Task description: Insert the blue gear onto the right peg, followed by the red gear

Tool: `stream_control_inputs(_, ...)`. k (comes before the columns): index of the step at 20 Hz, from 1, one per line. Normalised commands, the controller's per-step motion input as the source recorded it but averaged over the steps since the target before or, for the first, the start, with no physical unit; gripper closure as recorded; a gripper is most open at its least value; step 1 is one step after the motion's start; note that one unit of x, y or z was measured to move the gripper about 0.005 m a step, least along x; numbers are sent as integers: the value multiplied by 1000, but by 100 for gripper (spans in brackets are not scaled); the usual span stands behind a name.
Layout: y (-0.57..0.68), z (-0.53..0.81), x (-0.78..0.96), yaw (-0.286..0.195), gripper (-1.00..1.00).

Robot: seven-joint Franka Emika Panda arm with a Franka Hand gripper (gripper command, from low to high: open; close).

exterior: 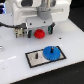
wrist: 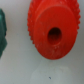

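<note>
A white tabletop [exterior: 12, 70] fills the exterior view, with dark cables [exterior: 7, 23] trailing across its far edge at the exterior view's left. Just right of them a small grey and black fixture [exterior: 20, 33] stands on the surface beside the robot. The Franka arm [exterior: 37, 10] reaches down from the top of the picture, its bulky white wrist pointing straight at the table. Its gripper [exterior: 42, 32] hangs low with dark fingers [exterior: 49, 30] hanging on either side of the red gear [exterior: 38, 34], which sits at tabletop level directly below the hand. The fingers are spread wide and merely flank the gear, not pinching it. Nearer the camera and towards the exterior view's right lies the grey, black-framed plate [exterior: 34, 60], set at a slant on the table. The blue gear [exterior: 51, 51] lies flat on the plate's right-hand end, over the spot of the right peg, whose tip shows through the gear's centre hole. A thin dark pin [exterior: 37, 55] stands clear on the plate's other end.

In the wrist view the red gear [wrist: 53, 29] looms close and blurred, its toothed rim and dark centre hole facing the lens over the pale table [wrist: 17, 67]. A dark green shape [wrist: 2, 32] shows at one edge; neither finger shows clearly in this view.
</note>
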Motion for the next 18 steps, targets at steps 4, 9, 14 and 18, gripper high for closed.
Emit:
stream_control_inputs(4,4,-72,-88,0,100)
stream_control_inputs(9,1,-29,-46,0,100)
stream_control_inputs(14,2,242,41,0,100)
stream_control_inputs(18,-16,417,209,0,100)
